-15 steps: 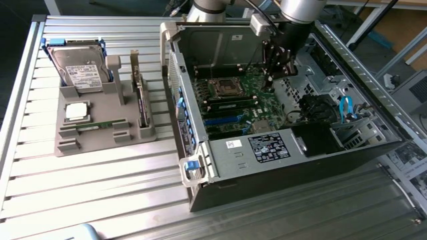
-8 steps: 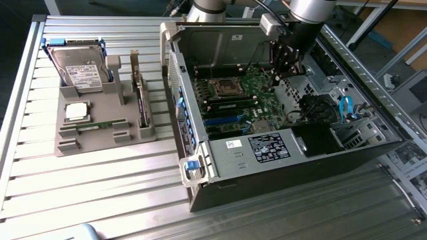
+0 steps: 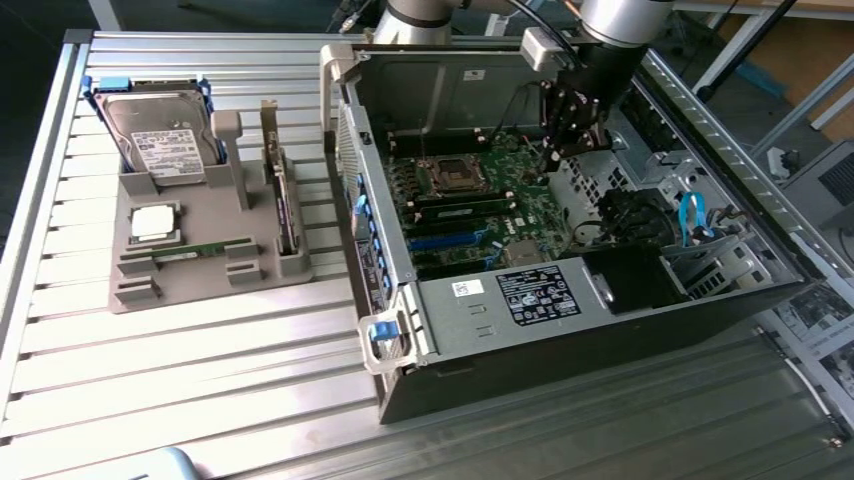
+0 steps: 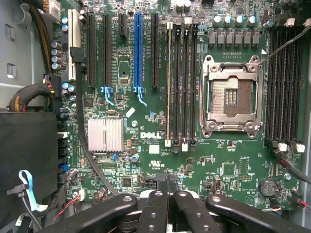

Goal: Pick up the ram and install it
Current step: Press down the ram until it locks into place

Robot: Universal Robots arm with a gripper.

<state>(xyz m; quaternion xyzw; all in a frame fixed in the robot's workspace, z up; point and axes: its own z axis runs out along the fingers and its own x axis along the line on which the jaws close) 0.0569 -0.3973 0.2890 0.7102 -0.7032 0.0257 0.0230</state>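
A long green ram stick (image 3: 200, 248) lies on its edge in a slot of the grey holder (image 3: 134, 295) at the exterior view's left. Another thin green stick (image 4: 169, 82) stands edge-on in the memory slot furthest from the processor socket (image 4: 232, 97); it is also visible as a green strip (image 3: 461, 212) on the motherboard. My gripper (image 3: 577, 140) hangs above the open computer case (image 3: 534, 330), over the motherboard and far from the holder. In the wrist view the gripper (image 4: 167, 183) is shut, its two black fingers (image 4: 155, 204) pressed together with nothing between them.
The holder also carries a grey hard drive (image 3: 160, 145), a square silver processor (image 3: 154, 222) and an upright card (image 3: 280, 195). Inside the case are a silver heatsink (image 4: 105, 135), black cable bundles (image 4: 29, 94) and blue cables (image 3: 691, 215). A ribbed metal table (image 3: 200, 390) surrounds everything.
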